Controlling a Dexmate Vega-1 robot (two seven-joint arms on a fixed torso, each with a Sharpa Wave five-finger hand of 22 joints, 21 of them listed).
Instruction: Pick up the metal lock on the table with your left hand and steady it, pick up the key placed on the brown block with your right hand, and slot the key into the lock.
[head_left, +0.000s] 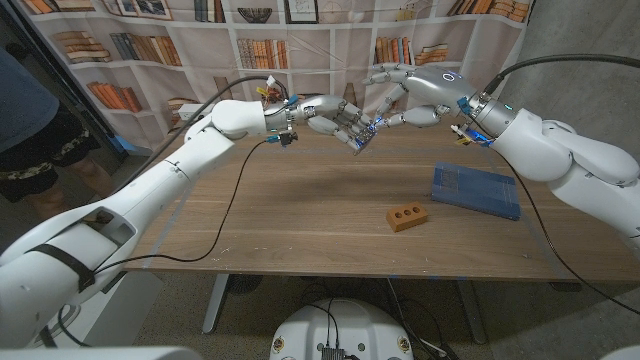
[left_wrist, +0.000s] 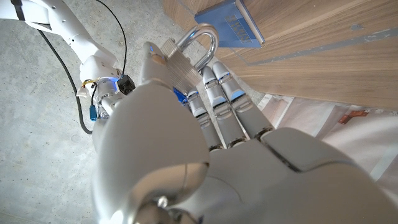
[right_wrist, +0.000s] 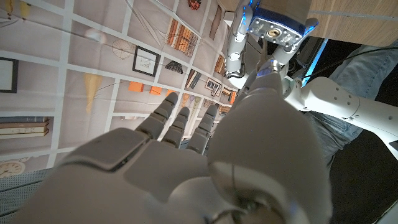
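Note:
Above the far middle of the table (head_left: 300, 225) my left hand (head_left: 330, 115) grips the metal lock (head_left: 362, 138). In the left wrist view its steel shackle (left_wrist: 198, 42) sticks out past my left hand's fingers (left_wrist: 217, 93). My right hand (head_left: 410, 100) faces it from the right, fingertips almost touching the lock. In the right wrist view the lock's keyhole face (right_wrist: 273, 28) is turned toward my right hand (right_wrist: 205, 162), which pinches the thin key (right_wrist: 263, 51) right at that face. Whether the tip is inside the keyhole I cannot tell. The brown block (head_left: 407, 217) lies bare on the table.
A blue book lies at the table's right, behind the block, and shows in the left wrist view as the blue book (left_wrist: 239, 22). A person in dark clothes (head_left: 25, 120) stands at the left edge. A bookshelf backdrop hangs behind the table.

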